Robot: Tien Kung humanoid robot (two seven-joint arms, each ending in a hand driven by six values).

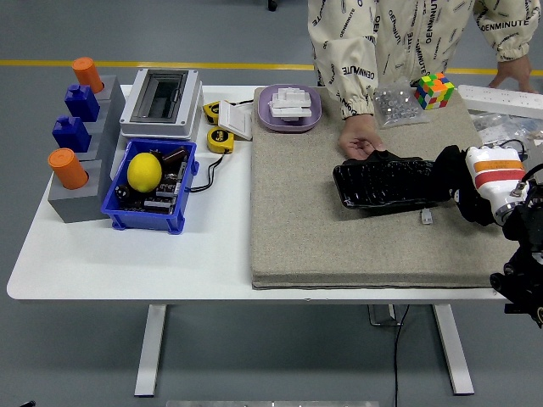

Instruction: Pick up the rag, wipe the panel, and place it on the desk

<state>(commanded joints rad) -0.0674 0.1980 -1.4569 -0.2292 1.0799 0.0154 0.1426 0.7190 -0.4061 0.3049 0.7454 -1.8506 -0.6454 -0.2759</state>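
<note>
White desk [127,263], near edge bare. Grey felt mat [339,246] covered the desk's right half.

Right robot hand [454,182]: entered from the right edge, black fingers lying on the right end of a black panel [386,185] at mid-mat. Whether they were clenched on anything could not be told. No rag could be made out under or beside the hand.

Small white piece [426,217]: on the mat just in front of the panel's right end.

Person's hand [361,140]: at the panel's far left corner, touching it; patterned cream sleeve above.

Blue bin [153,212], left of the mat: held a lemon [145,170] and dark parts. Grey stepped block [81,199] beside it carried orange and blue pegs.

Grey box with a window [161,102]: behind the bin. Two yellow tape measures [221,138] lay between it and the mat.

Purple tray [290,119]: far edge, holding white pieces. Colour cube [433,90]: far right of the mat.
</note>
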